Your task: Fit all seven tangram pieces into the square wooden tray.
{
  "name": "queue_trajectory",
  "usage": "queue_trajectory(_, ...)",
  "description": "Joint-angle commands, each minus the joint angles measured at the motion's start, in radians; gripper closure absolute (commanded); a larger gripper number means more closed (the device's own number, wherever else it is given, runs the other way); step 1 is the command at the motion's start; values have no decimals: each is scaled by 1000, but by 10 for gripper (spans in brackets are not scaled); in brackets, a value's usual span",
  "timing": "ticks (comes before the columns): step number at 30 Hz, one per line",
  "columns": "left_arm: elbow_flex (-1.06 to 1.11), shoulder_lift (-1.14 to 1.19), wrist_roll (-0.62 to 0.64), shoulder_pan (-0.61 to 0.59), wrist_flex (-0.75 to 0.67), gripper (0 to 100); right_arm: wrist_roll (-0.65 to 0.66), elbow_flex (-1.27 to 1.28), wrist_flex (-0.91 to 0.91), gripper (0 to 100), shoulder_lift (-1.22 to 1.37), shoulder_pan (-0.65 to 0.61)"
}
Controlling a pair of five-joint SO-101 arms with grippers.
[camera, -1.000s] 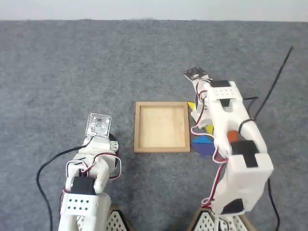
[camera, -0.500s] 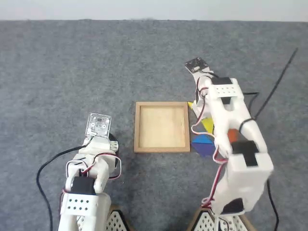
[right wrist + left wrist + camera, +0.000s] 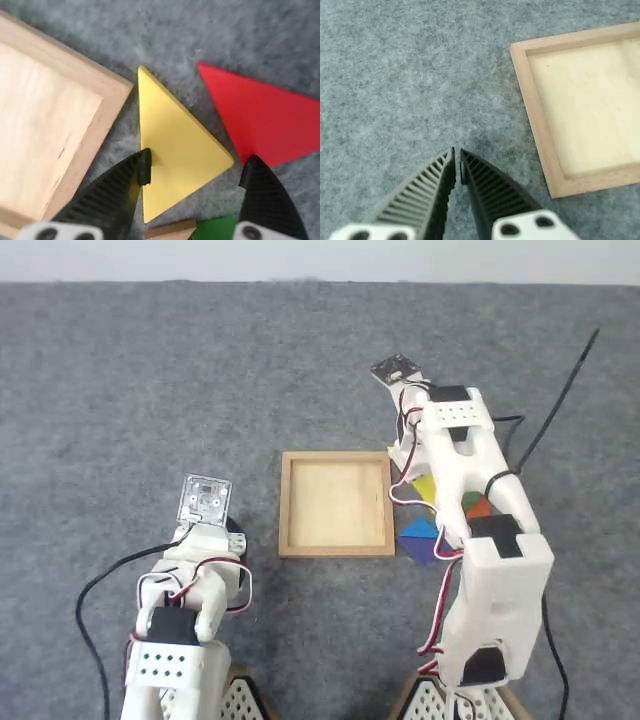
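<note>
Right pincer [image 3: 197, 169] wide astride yellow triangle [image 3: 170, 145], at 3 o'clock of tray [image 3: 95, 85]; likely light, stiff, slick: pinch its edges.

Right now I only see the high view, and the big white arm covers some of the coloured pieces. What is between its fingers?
Observer: The right wrist view shows a yellow triangle lying flat between the open right fingers.
Operator: Is it in the tray yet?
Observer: No, it lies outside the tray, just off its corner.
Operator: What is next to it?
Observer: A red triangle, with a gap of carpet between the two.
Operator: And the other arm?
Observer: The left wrist view shows the left fingers shut, over carpet beside the tray.
</note>
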Motion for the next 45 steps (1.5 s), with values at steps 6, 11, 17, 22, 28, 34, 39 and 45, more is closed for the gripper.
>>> queue_trajectory(6,-8,-12,5,-5,2,985,21,183,-10,699,-84,-12)
queue_trajectory(11,-8,-12,5,-5,2,985,20,353,-105,700,-226,-12)
queue_trajectory(17,-8,-12,5,-5,2,985,12,416,-159,729,-294,-30)
queue_trajectory(22,-8,-12,5,-5,2,985,-48,408,-197,771,-306,-35)
queue_trajectory(28,-8,-12,5,-5,2,985,-48,275,-160,685,-292,-38)
queue_trajectory(34,-8,-12,5,-5,2,985,-46,107,-111,685,-154,-35)
queue_trajectory(39,-8,-12,5,-5,2,985,-28,18,-107,685,-25,-2)
queue_trajectory(45,-8,-12,5,-5,2,985,-14,17,-96,685,-4,33)
